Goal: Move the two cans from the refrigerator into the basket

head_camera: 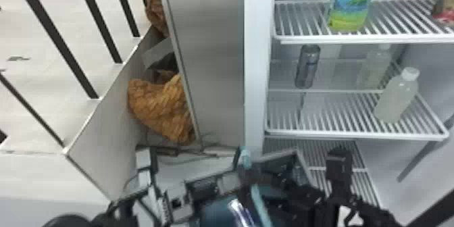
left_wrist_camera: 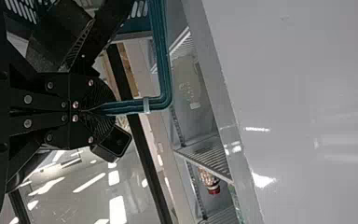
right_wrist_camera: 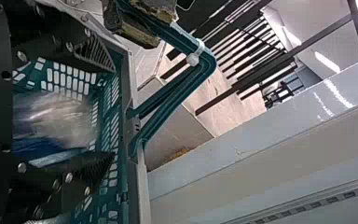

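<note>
Likely half done: one can in the refrigerator is left to fetch; a second can (blurred, so probably) lies in the basket by the right gripper, fingers apart. The left gripper has its fingers clamped on the handle.

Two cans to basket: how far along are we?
Probably about halfway. Looks done: a shiny blurred shape, likely one can, is in or just over the basket, between the open right gripper's fingers. In hand: left gripper grips the basket's handle. To go: grey can on the fridge shelf.
</note>
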Controlling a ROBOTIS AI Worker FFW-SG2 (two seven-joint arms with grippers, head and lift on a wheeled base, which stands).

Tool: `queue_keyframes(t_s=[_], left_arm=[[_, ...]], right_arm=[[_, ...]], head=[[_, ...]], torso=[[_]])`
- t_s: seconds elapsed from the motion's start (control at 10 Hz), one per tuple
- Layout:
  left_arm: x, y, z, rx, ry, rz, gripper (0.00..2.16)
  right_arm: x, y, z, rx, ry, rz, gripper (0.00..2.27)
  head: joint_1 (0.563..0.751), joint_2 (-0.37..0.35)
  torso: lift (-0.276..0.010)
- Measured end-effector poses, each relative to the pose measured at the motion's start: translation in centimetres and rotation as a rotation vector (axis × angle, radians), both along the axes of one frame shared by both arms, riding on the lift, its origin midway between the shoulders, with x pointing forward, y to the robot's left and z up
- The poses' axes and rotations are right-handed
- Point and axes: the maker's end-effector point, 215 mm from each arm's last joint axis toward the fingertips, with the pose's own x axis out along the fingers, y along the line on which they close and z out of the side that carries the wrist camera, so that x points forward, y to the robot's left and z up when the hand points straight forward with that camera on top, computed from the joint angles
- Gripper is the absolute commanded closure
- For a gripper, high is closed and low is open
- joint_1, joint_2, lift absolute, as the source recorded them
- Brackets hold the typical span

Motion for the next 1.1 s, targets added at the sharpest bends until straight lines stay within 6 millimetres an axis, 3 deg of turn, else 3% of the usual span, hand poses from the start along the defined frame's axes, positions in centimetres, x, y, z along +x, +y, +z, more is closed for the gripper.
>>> queue_keyframes(t_s=[0.3,0.7,1.1], left_arm=[[-0.1,0.0,-0.1,0.000,0.002,0.001,1.21],[-0.2,0.1,-0.2,-0.001,0.007,0.002,1.21],[-0.3,-0.1,-0.3,-0.001,0.009,-0.003,1.21]], right_arm=[[1.5,-2.1,0.8,-0.005,-0.042,-0.057,0.15],[4.7,-7.6,3.9,-0.015,-0.155,-0.192,0.15],[7.3,-11.4,6.9,-0.019,-0.275,-0.308,0.15]], head=[[0.695,0.069],[0.695,-0.012],[0.695,-0.064]], torso=[[-0.219],[-0.219],[-0.219]])
